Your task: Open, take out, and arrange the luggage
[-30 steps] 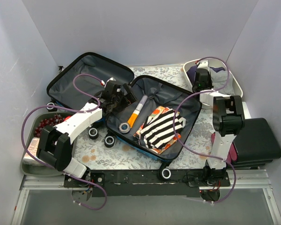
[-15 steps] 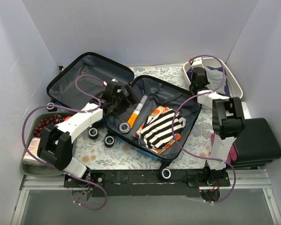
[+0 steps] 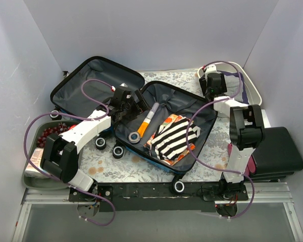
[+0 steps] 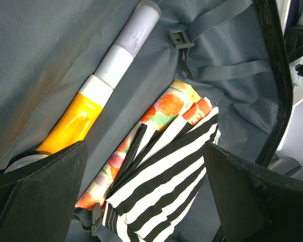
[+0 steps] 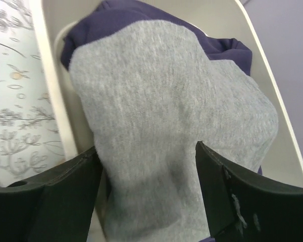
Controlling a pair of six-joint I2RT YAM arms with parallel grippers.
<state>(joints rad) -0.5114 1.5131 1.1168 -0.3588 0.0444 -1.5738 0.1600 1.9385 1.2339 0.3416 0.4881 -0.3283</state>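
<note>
**Item:** luggage [image 3: 91, 83], a small hard-shell suitcase with blue shell, black trim and dark grey lining.

**Location:** It lay opened flat on the floral surface [image 3: 106, 166] in front of both arms. The empty lid half lay to the far left and the packed half to the near right.

**Orientation:** Both linings faced up. The wheels [image 3: 118, 151] sat on the near-left end, so each half's long axis ran from near-left to far-right, parallel to the hinge between the halves.

**Contents of packed half:**
- An orange-and-white tube [image 4: 103, 80] lay along the hinge side.
- A black-and-white striped cloth [image 4: 161, 171] lay folded over a floral cloth [image 4: 166, 103].
- A grey ring [image 3: 135, 136] lay at the tube's near end.

**Handling (judged):**
- The shell looked stiff and slick, and probably light for its bulk.
- The two halves would likely swing on the hinge if lifted by one side.
- The black rim looked the surest hold, since the curved shell offered no pinch.
- The cloths looked soft and limp, best taken at a fold.
- The tube was rigid and liable to roll.

**Left claw** [image 4: 144, 151]: It was spread wide and hung over the hinge side of the packed half, gripping nothing.

**Right claw** [image 5: 146, 146]: It was off the luggage's far-right corner, over a white tub [image 5: 50, 91]. Its fingers stood apart on either side of a grey-and-navy garment [image 5: 166, 101] lying in the tub, with no pinch evident.
</note>
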